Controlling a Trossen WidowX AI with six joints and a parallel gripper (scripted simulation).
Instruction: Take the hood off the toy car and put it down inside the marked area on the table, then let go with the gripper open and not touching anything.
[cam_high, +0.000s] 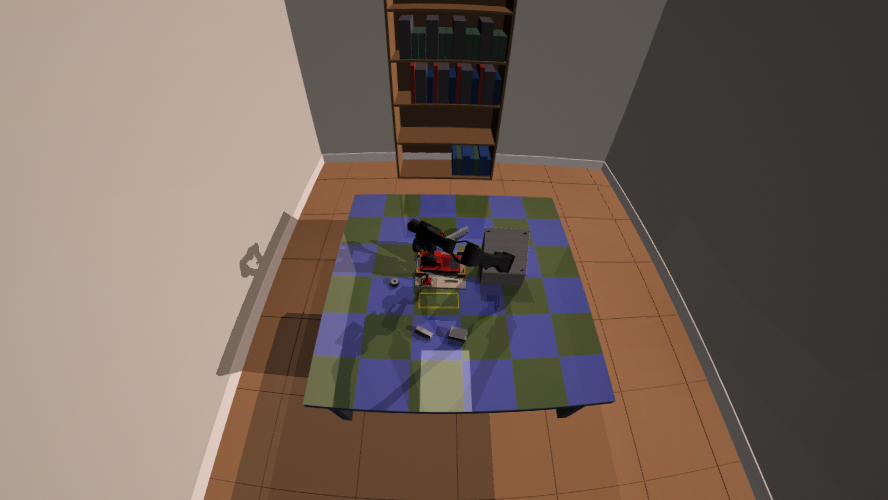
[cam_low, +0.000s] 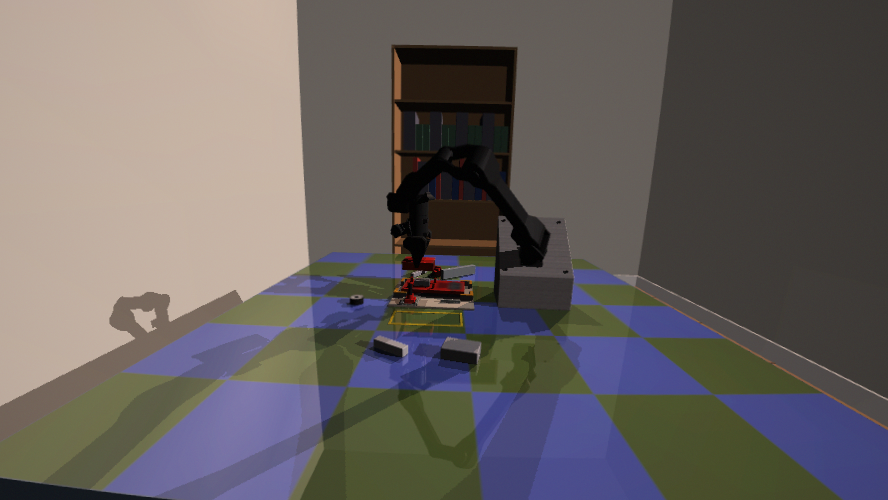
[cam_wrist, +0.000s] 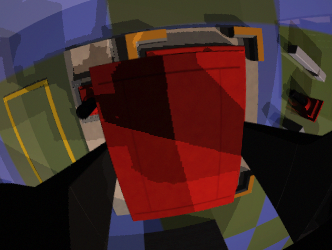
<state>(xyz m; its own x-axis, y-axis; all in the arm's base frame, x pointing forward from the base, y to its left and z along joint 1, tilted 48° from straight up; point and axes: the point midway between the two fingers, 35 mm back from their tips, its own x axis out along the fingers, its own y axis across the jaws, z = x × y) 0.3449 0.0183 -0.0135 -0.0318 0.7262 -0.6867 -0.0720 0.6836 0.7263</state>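
Note:
My gripper (cam_low: 418, 263) (cam_wrist: 174, 137) is shut on the red hood (cam_low: 410, 263) (cam_wrist: 170, 155), one finger at each side edge. The hood is held in the air above the toy car, with a gap below it in the exterior view. In the wrist view it covers most of the car. The red toy car (cam_high: 451, 262) (cam_low: 452, 286) sits between orange-and-black corner brackets, with its front part uncovered. The marked area, a yellow outline (cam_high: 438, 308) (cam_low: 425, 326) (cam_wrist: 60, 121), lies on the table on the near side of the car. Nothing stands in it.
A pale board (cam_high: 456, 284) (cam_low: 438, 304) with a small red part (cam_low: 410, 298) lies between car and outline. Two grey blocks (cam_high: 423, 332) (cam_low: 461, 350) lie nearer the camera. A small round part (cam_high: 394, 281) (cam_low: 356, 299) is left. A grey bar (cam_low: 458, 272) (cam_wrist: 306, 62) is behind.

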